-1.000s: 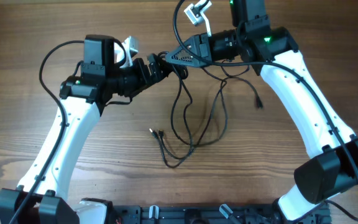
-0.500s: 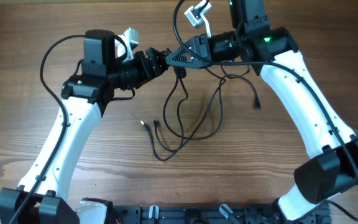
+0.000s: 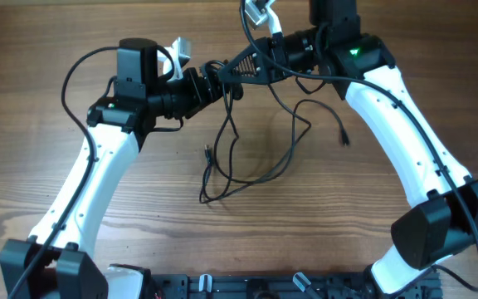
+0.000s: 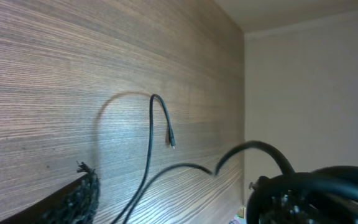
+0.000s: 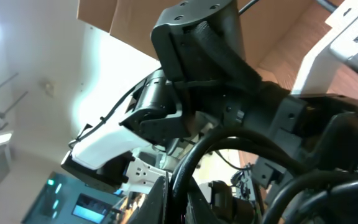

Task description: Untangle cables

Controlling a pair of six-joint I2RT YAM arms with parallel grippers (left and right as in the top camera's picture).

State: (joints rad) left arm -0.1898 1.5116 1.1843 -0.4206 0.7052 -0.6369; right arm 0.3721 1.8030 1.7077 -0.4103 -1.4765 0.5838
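Observation:
The thin black cables (image 3: 237, 162) hang in long loops from the spot where my two grippers meet and trail onto the wooden table (image 3: 48, 149). One plug end (image 3: 208, 152) lies left of the loops, and another plug end (image 3: 344, 137) lies to the right. My left gripper (image 3: 217, 81) is open at the cables' upper part. My right gripper (image 3: 232, 71) faces it, almost touching, and is shut on a black cable (image 5: 180, 186) pinched between its fingers (image 5: 178, 202). In the left wrist view a cable with a plug end (image 4: 171, 140) arcs over the table. Only one left finger (image 4: 73, 200) shows there.
The left arm (image 3: 90, 183) and the right arm (image 3: 413, 149) flank the loops. Thicker black arm wires (image 3: 77, 71) curve beside each wrist. A black bar (image 3: 256, 286) runs along the near edge. The left arm's wrist (image 5: 191, 56) fills the right wrist view.
The left gripper has moved slightly toward the table's far edge and the right one has risen, still together. The cable loops were pulled up and spread a little wider. The left plug ends slid right and toward the far edge.

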